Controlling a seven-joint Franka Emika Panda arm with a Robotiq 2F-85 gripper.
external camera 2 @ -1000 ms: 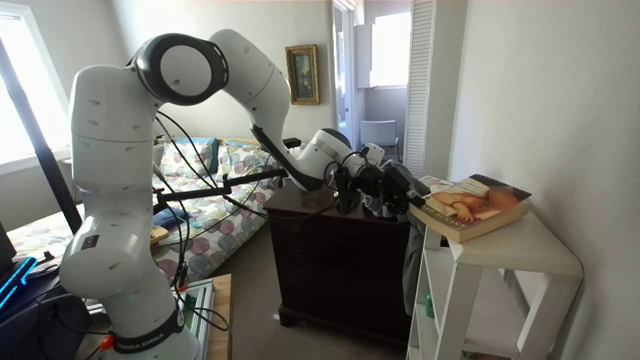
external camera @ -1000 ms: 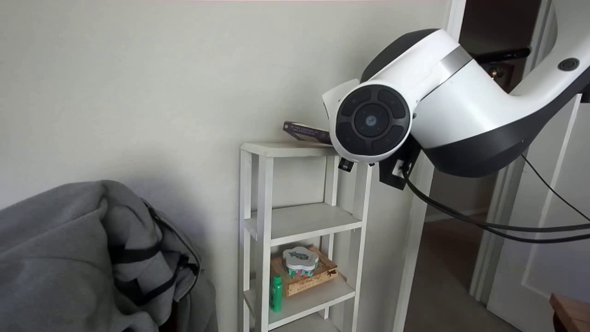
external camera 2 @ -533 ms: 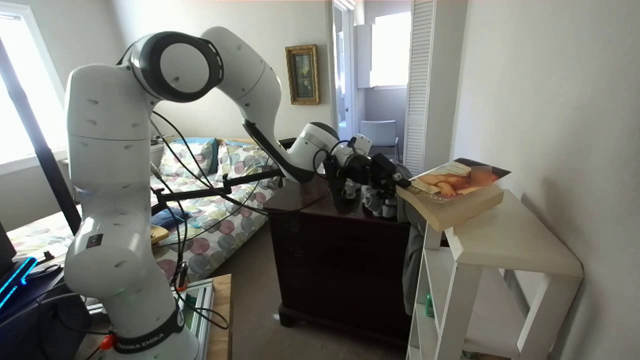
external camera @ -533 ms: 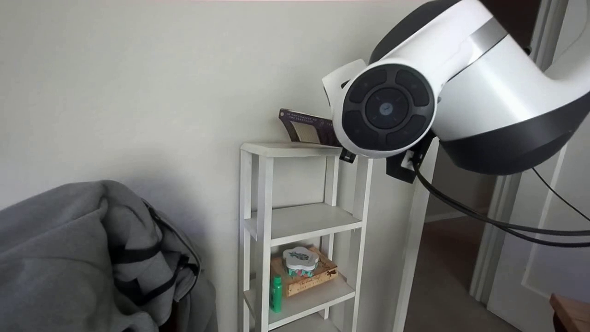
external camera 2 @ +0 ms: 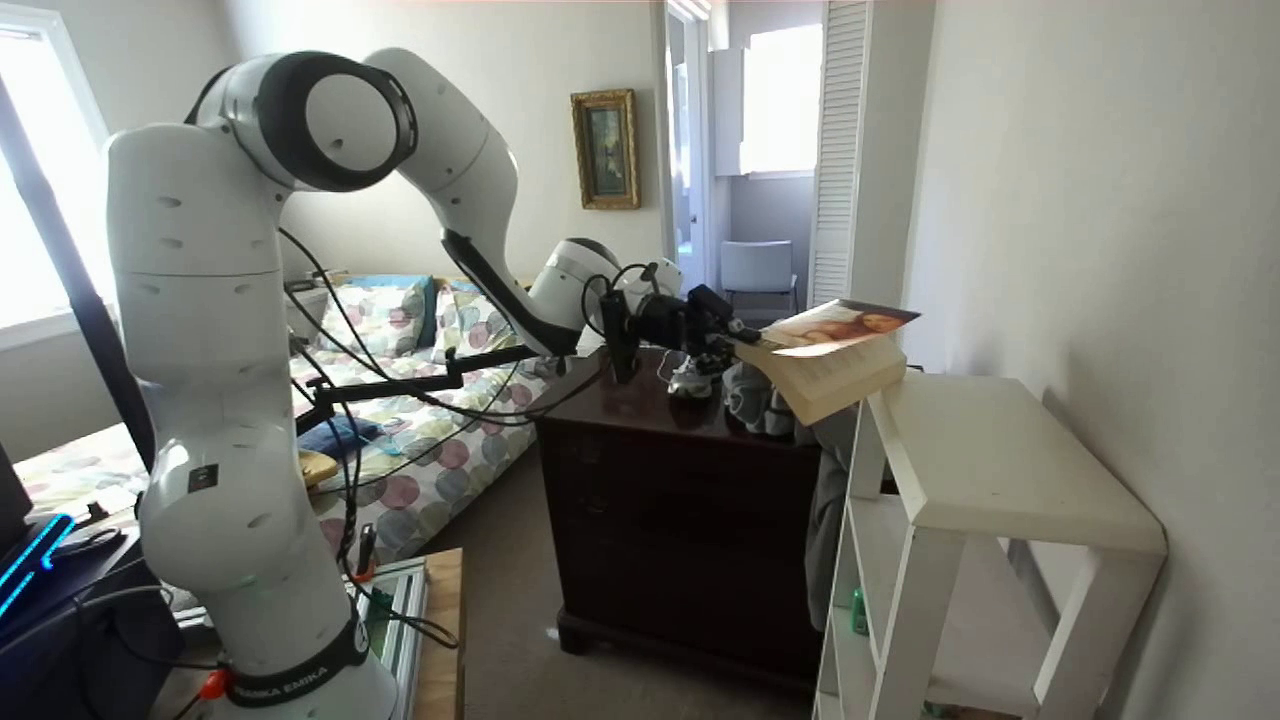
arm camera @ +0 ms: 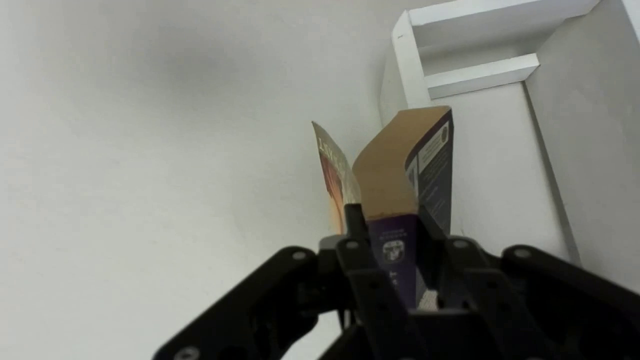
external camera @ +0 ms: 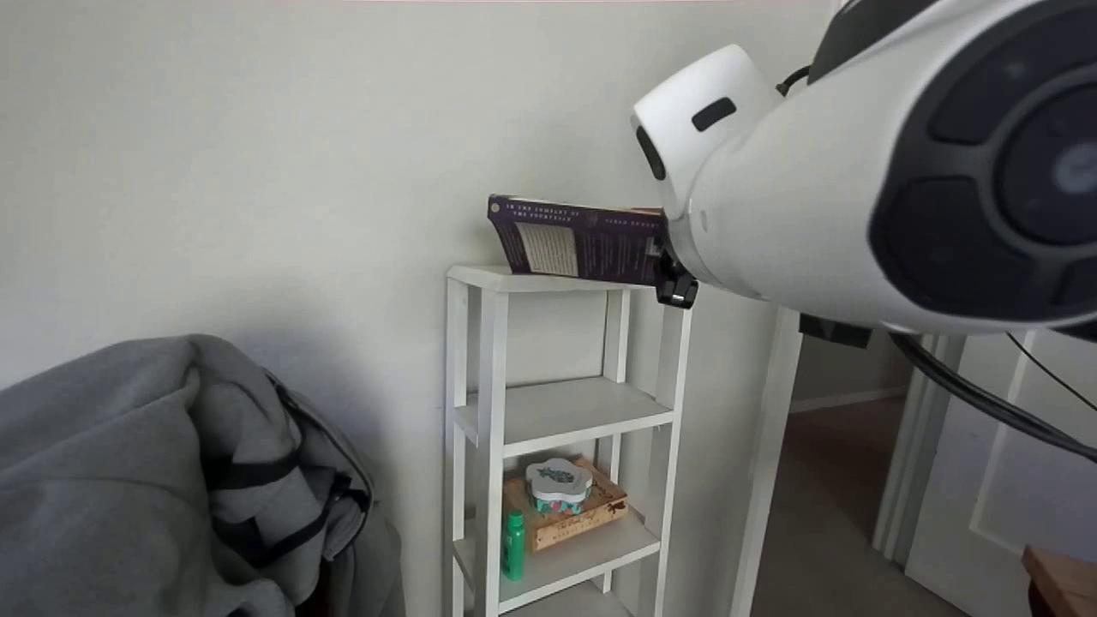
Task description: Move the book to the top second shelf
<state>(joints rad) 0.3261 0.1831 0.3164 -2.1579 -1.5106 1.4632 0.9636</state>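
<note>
The book (external camera: 578,244) has a dark purple spine and back cover and tan page edges. My gripper (arm camera: 387,220) is shut on it, one finger on each side at the spine end. In an exterior view the tilted book (external camera 2: 835,370) is held at the near side of the topmost board (external camera 2: 1050,460), mostly beyond its edge, its front cover flaring up. I cannot tell whether a corner still touches that board. The gripper (external camera 2: 748,335) is left of the shelf unit there. The top second shelf (external camera: 570,411) is a bare white board below. Its surface also shows between the posts (external camera 2: 985,640).
The third board holds a wooden box (external camera: 583,518), a flowered tin (external camera: 559,484) and a green bottle (external camera: 513,544). White posts (external camera: 493,428) frame the shelves. Grey cloth (external camera: 171,463) lies beside the unit. A dark dresser (external camera 2: 680,500) stands near the arm. A wall is behind the unit.
The book has been lifted off the topmost board and drawn back toward the robot, tilting more, its front cover opening. The arm has pulled back with it. The gripper stays shut on the book.
</note>
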